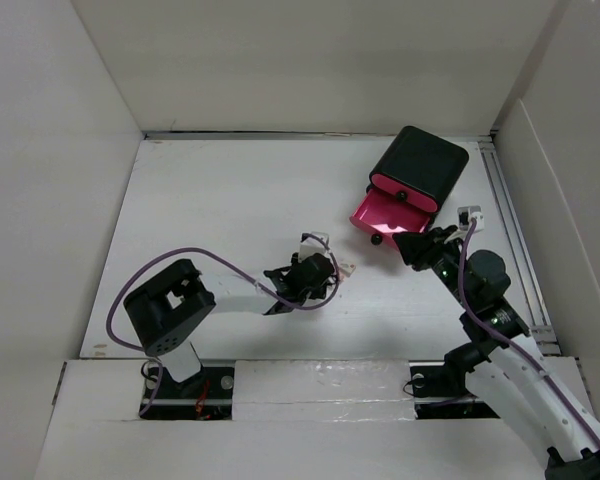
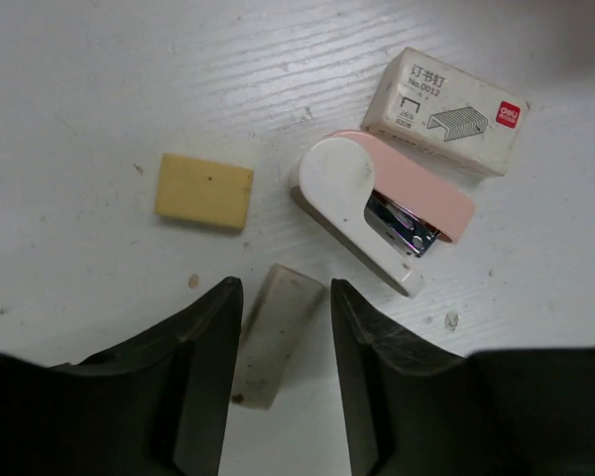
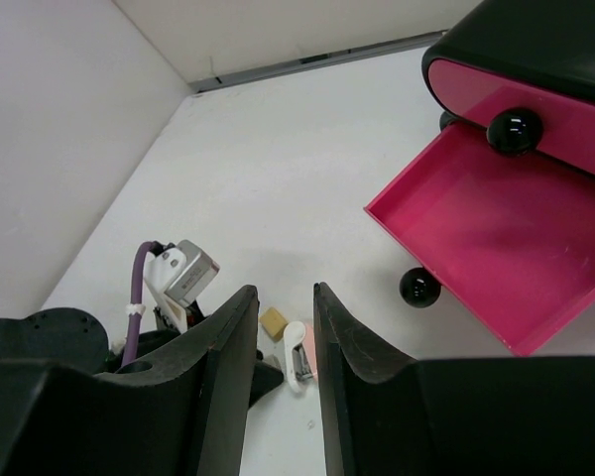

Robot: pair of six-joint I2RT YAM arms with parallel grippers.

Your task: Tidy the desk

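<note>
So the desk (image 1: pixel 210 210) is the big white tabletop filling the middle of the overhead view, with walls all round it. A black box (image 1: pixel 425 165) sits on it at the upper right of that view, with one pink drawer (image 1: pixel 388 215) pulled out toward the bottom left. The left gripper (image 2: pixel 286 290) is down low near the centre of the desk with its fingers spread. An off-white eraser (image 2: pixel 278 332) lies flat on the surface between them, and honestly I can't tell if either finger touches it. In the left wrist view there's a yellow eraser (image 2: pixel 203 191) up and left of that one. A pink-and-white stapler (image 2: pixel 377 213) is up and right, and a box of staples (image 2: pixel 446 109) is right behind it near the top right corner. The right gripper (image 3: pixel 285 290) hangs just below the open drawer in the overhead shot, fingers a little apart and gripping nothing. The drawer fills the right side of its own view.
</note>
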